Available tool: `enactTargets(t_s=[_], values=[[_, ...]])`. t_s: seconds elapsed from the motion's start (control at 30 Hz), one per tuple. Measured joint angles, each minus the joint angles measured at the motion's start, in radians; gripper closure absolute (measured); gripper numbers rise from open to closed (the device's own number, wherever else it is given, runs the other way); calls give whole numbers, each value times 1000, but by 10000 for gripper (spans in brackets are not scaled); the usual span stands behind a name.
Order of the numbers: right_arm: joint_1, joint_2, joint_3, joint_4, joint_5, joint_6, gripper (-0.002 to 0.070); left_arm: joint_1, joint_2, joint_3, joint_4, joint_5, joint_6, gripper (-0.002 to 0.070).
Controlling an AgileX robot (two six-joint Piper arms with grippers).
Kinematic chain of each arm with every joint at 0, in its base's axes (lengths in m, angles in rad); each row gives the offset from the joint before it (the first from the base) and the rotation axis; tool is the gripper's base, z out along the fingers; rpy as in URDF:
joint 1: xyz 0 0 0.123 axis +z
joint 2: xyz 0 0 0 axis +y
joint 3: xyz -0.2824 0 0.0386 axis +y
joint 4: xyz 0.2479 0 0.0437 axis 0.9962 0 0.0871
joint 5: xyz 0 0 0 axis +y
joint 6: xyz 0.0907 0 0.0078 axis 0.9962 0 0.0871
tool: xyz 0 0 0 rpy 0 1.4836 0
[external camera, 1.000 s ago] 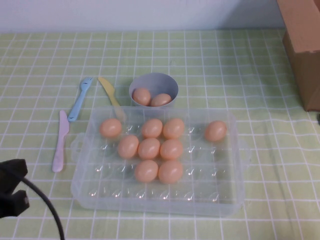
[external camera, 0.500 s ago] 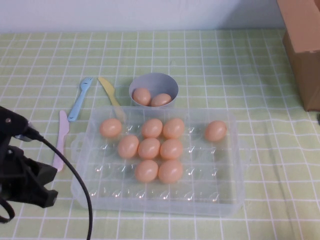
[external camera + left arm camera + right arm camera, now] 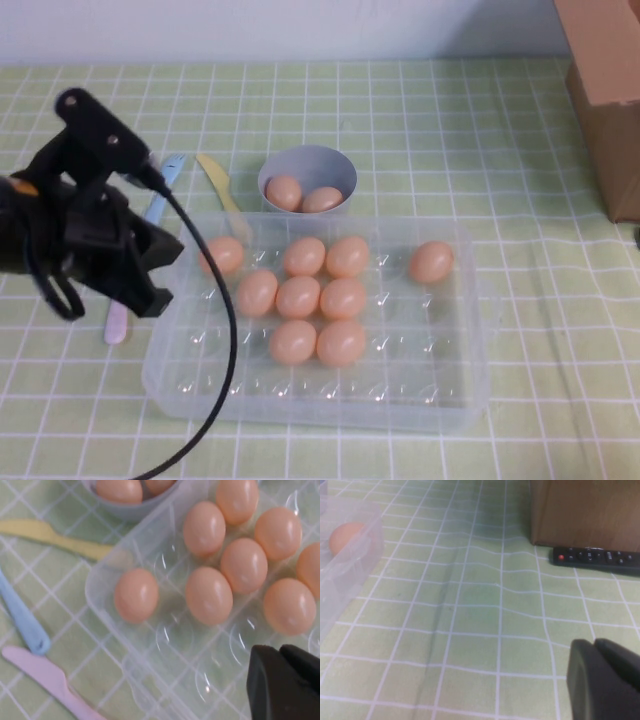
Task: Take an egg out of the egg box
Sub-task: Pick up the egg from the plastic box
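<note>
The clear plastic egg box [image 3: 462,392] lies mid-table and holds several peach-orange eggs. The leftmost egg [image 3: 222,256] sits alone in the box's far left corner and also shows in the left wrist view [image 3: 136,595]. My left gripper [image 3: 158,275] hovers over the box's left edge, close to that egg, with its fingers together and empty; in the left wrist view [image 3: 280,652] it is above empty dimples. My right gripper [image 3: 595,646] is shut and empty over the cloth, right of the box, and is out of the high view.
A grey-lilac bowl [image 3: 310,165] with two eggs stands behind the box. A blue fork [image 3: 165,190], a yellow knife [image 3: 216,183] and a pink knife [image 3: 115,328] lie at the left. A cardboard box [image 3: 605,90] stands far right with a black remote [image 3: 595,557] beside it.
My left arm has moved back from the front left corner and swung in toward the box's left edge. The eggs and the box have not moved.
</note>
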Motion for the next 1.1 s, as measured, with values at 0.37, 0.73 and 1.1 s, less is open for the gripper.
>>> enactTargets(t_s=[0.37,0.73,1.1], values=[[0,0,0,0,0,0,694,-123,229,-214,107,-15,249,678],[0,0,0,0,2,0,694,-123,384,-225,153,-57,406,590],[0,0,0,0,2,0,694,-121,472,-229,174,-72,406,275]])
